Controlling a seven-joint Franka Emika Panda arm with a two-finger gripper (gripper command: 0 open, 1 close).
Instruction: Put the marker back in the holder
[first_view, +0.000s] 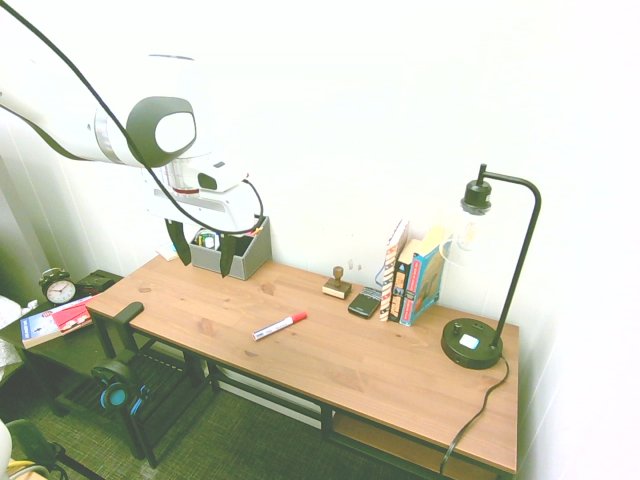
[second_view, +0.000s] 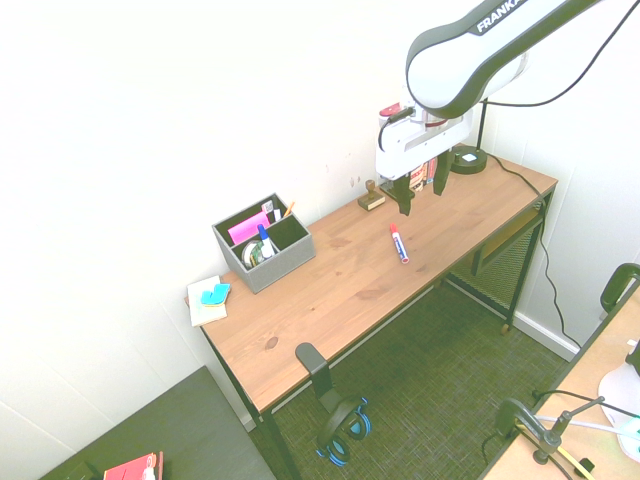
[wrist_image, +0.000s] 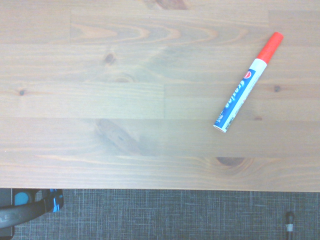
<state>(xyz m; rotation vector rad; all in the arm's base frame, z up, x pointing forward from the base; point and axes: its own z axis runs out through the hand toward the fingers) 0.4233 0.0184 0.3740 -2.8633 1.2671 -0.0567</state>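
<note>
Wooden desk (first_view: 380, 370) holds the marker (first_view: 279, 326), lying flat near the middle (far from the holder (first_view: 232, 252)). The gripper (second_view: 421, 194) hangs above, jaws wide, holding nothing, ready to reach down.

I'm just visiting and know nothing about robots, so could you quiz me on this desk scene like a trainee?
1. True or false: the marker already stands in the holder.
2. What colour is the marker's cap?
3. The gripper is: A) shut on the marker, B) open and empty above the desk, C) inside the holder.

Key: 1 false, it lies flat on the desk; 2 red; 3 B.
</note>
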